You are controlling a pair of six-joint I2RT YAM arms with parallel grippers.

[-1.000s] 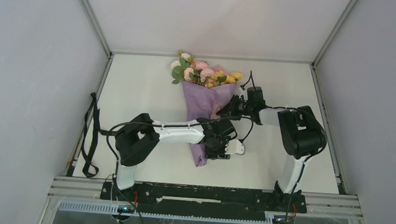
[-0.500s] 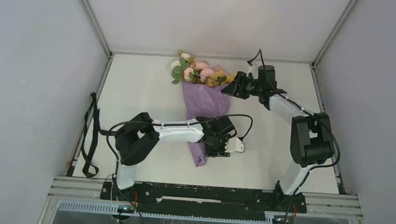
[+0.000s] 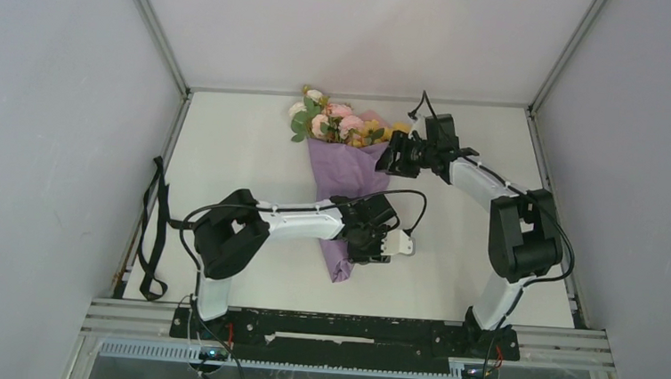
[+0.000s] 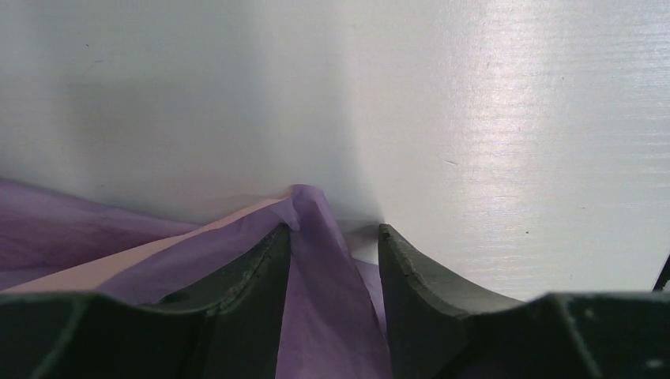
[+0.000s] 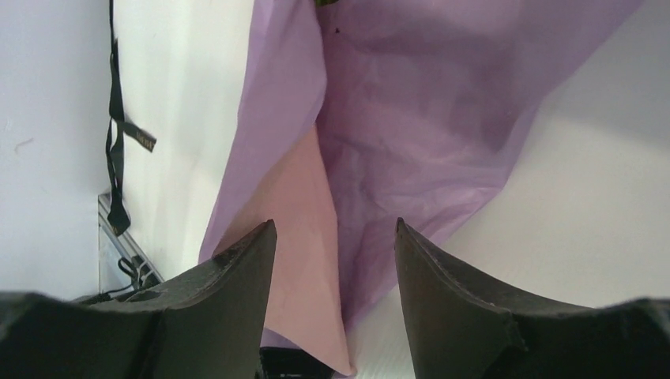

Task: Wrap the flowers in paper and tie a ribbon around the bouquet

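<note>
Swinging away from the middle of the bouquet (image 3: 351, 168), the right gripper (image 5: 332, 225) has gone up to its top right corner beside the yellow blooms, and its fingers have spread. They hang parted with nothing between them, the purple paper (image 5: 411, 118) and its pink inner fold below. Grey walls (image 3: 50, 134) box in the white table (image 3: 237, 147) on three sides, with open tabletop on either side of the bundle. It lies mid-table, flowers (image 3: 337, 123) toward the back edge and cone tip toward the arms. The left gripper (image 4: 333, 230) sits low on the cone, about half closed, with a ridge of paper between its fingers, not pinched as far as I can tell. The ribbon (image 3: 152, 230) drapes over the table's left edge, well apart from everything else. Its light print is too small to read.
</note>
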